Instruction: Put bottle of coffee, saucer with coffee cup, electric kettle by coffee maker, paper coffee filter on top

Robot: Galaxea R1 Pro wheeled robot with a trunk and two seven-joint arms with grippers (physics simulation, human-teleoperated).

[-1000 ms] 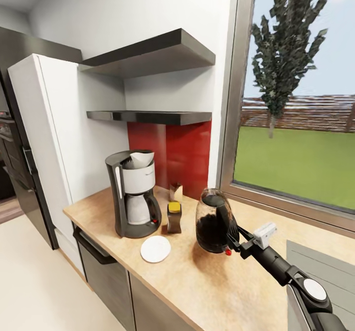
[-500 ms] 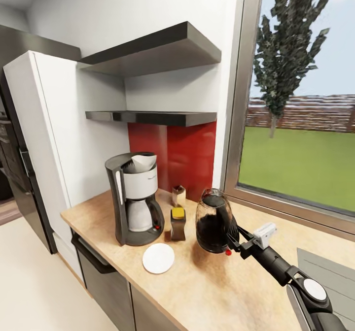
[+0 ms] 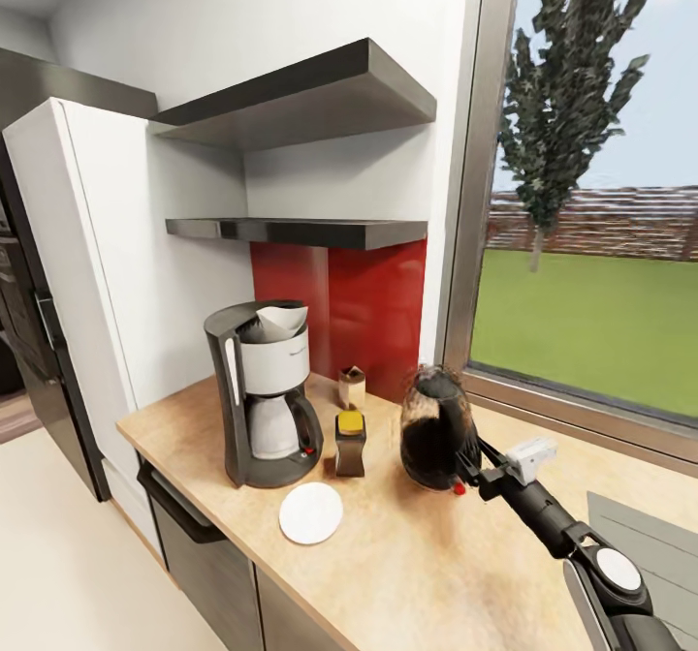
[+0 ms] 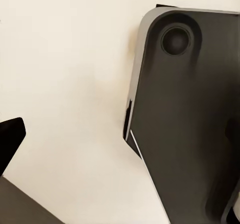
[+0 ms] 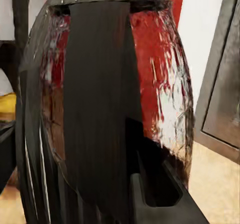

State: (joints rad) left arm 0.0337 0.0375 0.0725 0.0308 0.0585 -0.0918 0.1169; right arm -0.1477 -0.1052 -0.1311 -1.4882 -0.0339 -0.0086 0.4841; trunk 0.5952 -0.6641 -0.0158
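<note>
The right end effector (image 3: 469, 465) is clamped on the black handle of the kettle (image 3: 435, 428), which sits at the arm's tip, upright over the desk (image 3: 427, 564); whether its base touches the surface cannot be told. In the right wrist view the kettle (image 5: 105, 104) is a rounded clear glass body with a broad black handle strip down its middle and a black lid on top, the red wall panel showing through the glass. A small red switch sits low by the handle.

Left of the kettle stands the bottle (image 3: 350, 444), dark brown, waisted, with a yellow-orange cap. A small tan box (image 3: 352, 387) with a pointed top is just behind it. Further left is the coffee maker (image 3: 264, 396), dark grey with a white front and opaque white carafe, with the white paper filter (image 3: 278, 320) in its top. The flat white round saucer (image 3: 310, 512) lies in front, near the desk's edge. The desk is pale beige wood grain.

The left end effector's state cannot be told from the left wrist view.
</note>
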